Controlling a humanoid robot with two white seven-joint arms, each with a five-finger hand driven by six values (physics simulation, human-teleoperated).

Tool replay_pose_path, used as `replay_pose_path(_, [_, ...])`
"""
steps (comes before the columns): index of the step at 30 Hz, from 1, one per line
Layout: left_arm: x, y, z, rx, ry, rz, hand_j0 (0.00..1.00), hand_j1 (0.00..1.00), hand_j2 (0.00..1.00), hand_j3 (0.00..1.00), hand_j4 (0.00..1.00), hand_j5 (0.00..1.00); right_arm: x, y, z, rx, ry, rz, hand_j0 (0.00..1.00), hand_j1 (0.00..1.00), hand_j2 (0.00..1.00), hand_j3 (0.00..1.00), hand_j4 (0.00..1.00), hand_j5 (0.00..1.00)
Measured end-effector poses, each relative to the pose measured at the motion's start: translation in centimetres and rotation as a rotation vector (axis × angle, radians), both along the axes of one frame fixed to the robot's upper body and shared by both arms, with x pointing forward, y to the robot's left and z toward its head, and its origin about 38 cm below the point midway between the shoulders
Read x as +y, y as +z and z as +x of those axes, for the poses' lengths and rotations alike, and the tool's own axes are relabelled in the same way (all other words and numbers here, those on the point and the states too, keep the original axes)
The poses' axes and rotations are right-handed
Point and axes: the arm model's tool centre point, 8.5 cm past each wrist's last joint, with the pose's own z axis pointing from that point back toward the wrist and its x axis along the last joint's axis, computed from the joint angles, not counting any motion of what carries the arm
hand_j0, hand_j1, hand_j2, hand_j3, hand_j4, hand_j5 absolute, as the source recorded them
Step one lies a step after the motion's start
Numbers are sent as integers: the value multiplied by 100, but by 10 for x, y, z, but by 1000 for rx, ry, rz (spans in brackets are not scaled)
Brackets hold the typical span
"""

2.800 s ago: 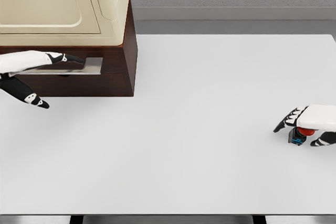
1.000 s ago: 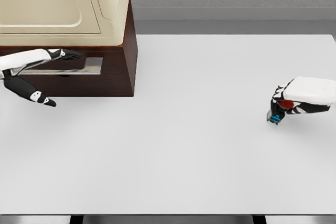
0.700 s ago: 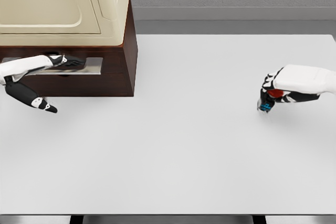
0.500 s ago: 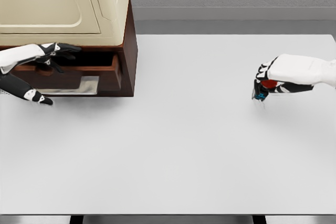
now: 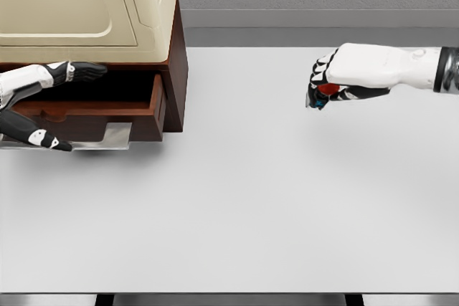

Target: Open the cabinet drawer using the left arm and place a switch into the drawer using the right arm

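Head view. A white desk (image 5: 237, 206) fills most of the frame, with a grey wall behind its far edge. At the far left corner of the desk stands a cabinet (image 5: 174, 62): cream upper body with a panelled door, dark brown wooden base.

The drawer (image 5: 143, 109) in the wooden base stands pulled out toward the desk's near edge; its interior is dark and in shadow, and nothing can be made out inside. A flat metal handle plate (image 5: 115, 134) shows on the drawer front, low at its near side.

Left hand (image 5: 39, 105) enters from the left edge at the drawer. Its upper fingers (image 5: 82, 72) are extended over the drawer opening, just under the cream body; the thumb, black with white patches, lies lower, along the drawer front beside the metal plate. The fingers are spread and straight, closed on nothing that can be seen.

Right hand (image 5: 337, 77) comes in from the right edge, over the far right part of the desk, well apart from the cabinet. Its fingers are curled around the switch (image 5: 324, 92), a small item with a red part and a blue part showing under the palm. The switch is clear of the desk surface.
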Motion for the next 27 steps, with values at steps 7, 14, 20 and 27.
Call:
replay_pose_path(7, [0,16,-6,-83,-62,-45,100,100,100,100,100,100,32,7,4,-17,75,-2,43,43,43,43,43,43])
replay_pose_path(14, [-5,24,-17,-201,-164,-104,100,100,100,100,100,100,61,13,6,-29,143,-10,43,43,43,43,43,43])
replay_pose_path(20, [-5,22,-19,-208,-179,-113,100,100,100,100,100,100,95,20,6,-45,220,-18,43,43,43,43,43,43])
replay_pose_path(27, [-5,22,-20,-208,-180,-112,100,100,100,100,100,100,118,36,4,-81,278,-34,43,43,43,43,43,43])
